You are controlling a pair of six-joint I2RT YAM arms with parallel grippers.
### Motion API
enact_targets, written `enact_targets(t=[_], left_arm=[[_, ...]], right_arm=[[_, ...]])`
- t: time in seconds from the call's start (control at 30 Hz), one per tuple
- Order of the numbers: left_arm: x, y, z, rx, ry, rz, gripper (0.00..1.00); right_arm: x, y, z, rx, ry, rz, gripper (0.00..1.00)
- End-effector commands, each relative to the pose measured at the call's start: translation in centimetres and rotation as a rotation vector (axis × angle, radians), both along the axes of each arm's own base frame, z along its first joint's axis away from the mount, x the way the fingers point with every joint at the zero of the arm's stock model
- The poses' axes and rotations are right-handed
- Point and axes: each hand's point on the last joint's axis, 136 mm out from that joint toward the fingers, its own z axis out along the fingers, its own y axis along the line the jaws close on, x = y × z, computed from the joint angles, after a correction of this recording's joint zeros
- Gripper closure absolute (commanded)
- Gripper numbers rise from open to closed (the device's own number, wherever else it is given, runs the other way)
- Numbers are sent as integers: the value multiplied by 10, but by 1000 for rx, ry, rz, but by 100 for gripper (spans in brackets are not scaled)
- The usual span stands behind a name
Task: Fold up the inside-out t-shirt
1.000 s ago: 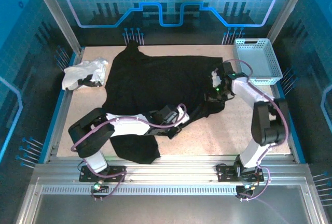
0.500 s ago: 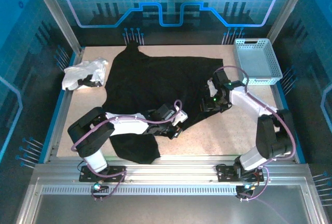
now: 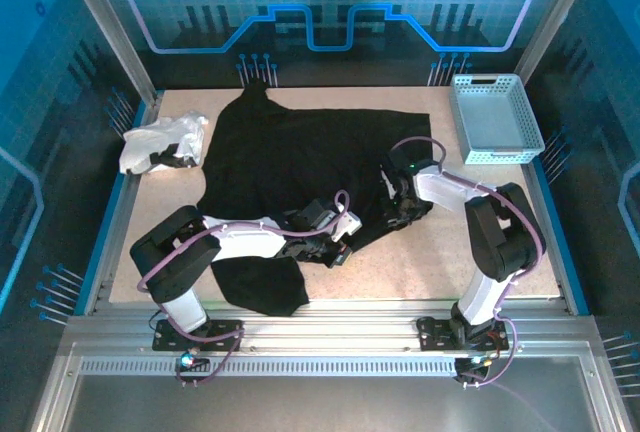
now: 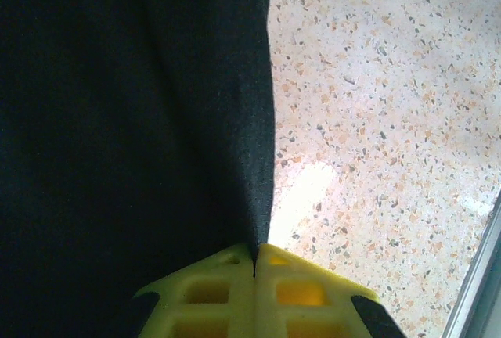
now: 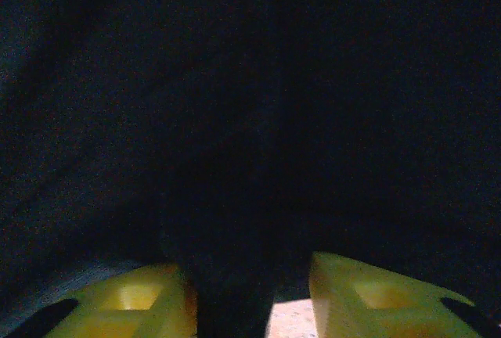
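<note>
At the near right flank of the garment, your right end effector (image 5: 249, 279) stands with its yellow fingers (image 5: 141, 295) apart. They straddle a raised ridge of the large plain black cloth t-shirt (image 3: 290, 152). A sliver of the speckled stone-look counter (image 4: 376, 119) shows between that ridge and one finger, so nothing is clamped there yet.

Your left end effector (image 4: 255, 256) has its fingers pressed together on the shirt's edge, where the dark cloth runs straight down into the pinch with bare counter beside it.

A second ago your right arm reached further out towards the pale blue slotted plastic basket (image 3: 497, 117), with its fingers closed. It has since let go, swung inward and come down close to your left end effector (image 3: 335, 242). The left arm has held its grip and place throughout, and the shirt's outline has hardly shifted.

I read this as a regrasp. The right side gave up its outer hold and is lining up on a new point along the same near hem. The shirt lies spread but rumpled across the middle of the counter, one flap trailing towards the near left edge. No fold is made yet. The small crumpled white plastic bag (image 3: 160, 142) sits apart at the far left.
</note>
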Motion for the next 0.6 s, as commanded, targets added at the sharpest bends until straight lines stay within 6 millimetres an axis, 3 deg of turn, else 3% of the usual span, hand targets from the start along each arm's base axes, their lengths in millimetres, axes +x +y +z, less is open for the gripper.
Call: enact_targets(t=[0.0, 0.13, 0.23, 0.43, 0.57], left_arm=[[-3, 3, 6, -37, 33, 9, 100], [-1, 5, 9, -39, 30, 11, 100], [0, 5, 10, -39, 26, 15, 100], [1, 6, 6, -31, 32, 19, 100], [2, 6, 4, -27, 36, 19, 100]], right_arm=[[11, -39, 18, -78, -29, -92, 67], [17, -62, 22, -125, -28, -137, 73], [20, -67, 30, -138, -43, -146, 75], [11, -45, 43, 1, -66, -131, 71], [1, -22, 40, 149, -48, -138, 58]])
